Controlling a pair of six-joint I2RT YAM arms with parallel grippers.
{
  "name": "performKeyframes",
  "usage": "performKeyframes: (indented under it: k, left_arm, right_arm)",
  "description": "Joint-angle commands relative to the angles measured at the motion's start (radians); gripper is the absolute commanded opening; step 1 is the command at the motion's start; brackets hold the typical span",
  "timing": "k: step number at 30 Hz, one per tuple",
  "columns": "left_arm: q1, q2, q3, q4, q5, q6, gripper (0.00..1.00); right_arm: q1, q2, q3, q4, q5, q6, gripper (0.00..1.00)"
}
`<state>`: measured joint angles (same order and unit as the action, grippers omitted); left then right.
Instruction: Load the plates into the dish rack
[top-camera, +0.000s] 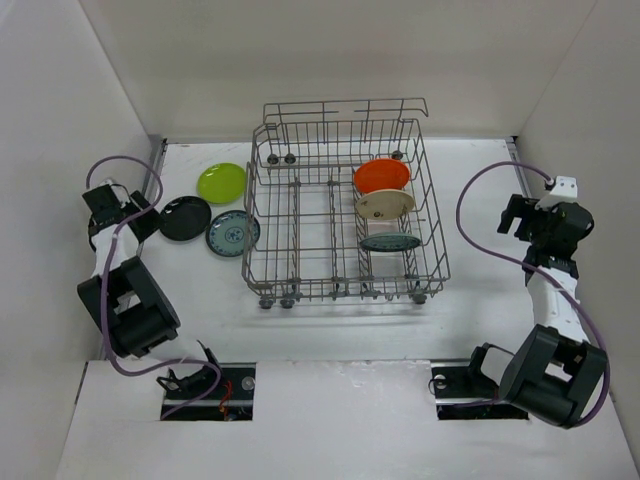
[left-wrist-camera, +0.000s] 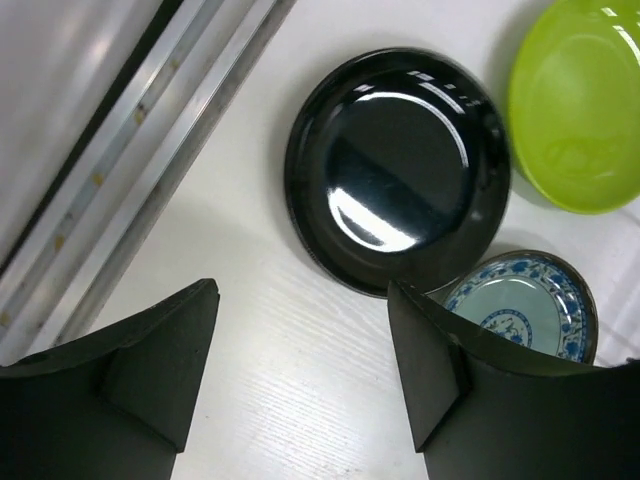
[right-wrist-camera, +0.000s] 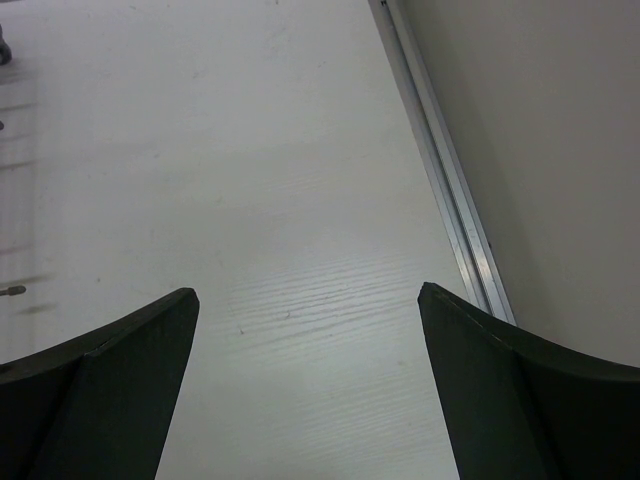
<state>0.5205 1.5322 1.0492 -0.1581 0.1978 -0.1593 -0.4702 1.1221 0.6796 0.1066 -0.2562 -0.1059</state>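
Note:
The grey wire dish rack (top-camera: 300, 215) stands mid-table. In its right part stand an orange plate (top-camera: 382, 176), a cream plate (top-camera: 386, 204) and a teal patterned plate (top-camera: 390, 241). On the table left of the rack lie a lime green plate (top-camera: 221, 182), a black plate (top-camera: 185, 218) and a teal patterned plate (top-camera: 233, 233). My left gripper (top-camera: 135, 213) is open and empty just left of the black plate (left-wrist-camera: 398, 170); the green plate (left-wrist-camera: 575, 105) and teal plate (left-wrist-camera: 525, 305) show beside it. My right gripper (top-camera: 512, 216) is open and empty over bare table (right-wrist-camera: 300, 250).
White walls close in the table on the left, back and right. A metal rail (left-wrist-camera: 130, 170) runs along the left wall and another rail (right-wrist-camera: 450, 190) along the right wall. Cables loop from both arms.

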Motion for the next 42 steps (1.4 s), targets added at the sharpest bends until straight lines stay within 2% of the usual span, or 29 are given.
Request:
performKeyframes:
  k: [1, 5, 13, 29, 42]
  left_arm:
    - [0.04, 0.035, -0.003, -0.024, 0.071, -0.105, 0.64]
    - [0.057, 0.092, 0.031, -0.034, 0.083, -0.132, 0.54]
    - [0.046, 0.195, 0.109, -0.046, 0.098, -0.154, 0.52]
    - [0.006, 0.361, 0.196, -0.035, 0.095, -0.158, 0.26]
    - [0.013, 0.361, 0.176, -0.021, 0.098, -0.146, 0.02]
  right_arm:
    - [0.002, 0.005, 0.051, 0.021, -0.008, 0.002, 0.97]
    - [0.002, 0.015, 0.058, 0.012, -0.003, 0.002, 0.97]
    - [0.002, 0.038, 0.077, -0.002, -0.003, 0.002, 0.97]
    - [0.008, 0.077, 0.115, -0.044, 0.015, -0.014, 0.98]
    - [0.009, 0.084, 0.123, -0.054, 0.015, -0.025, 0.99]
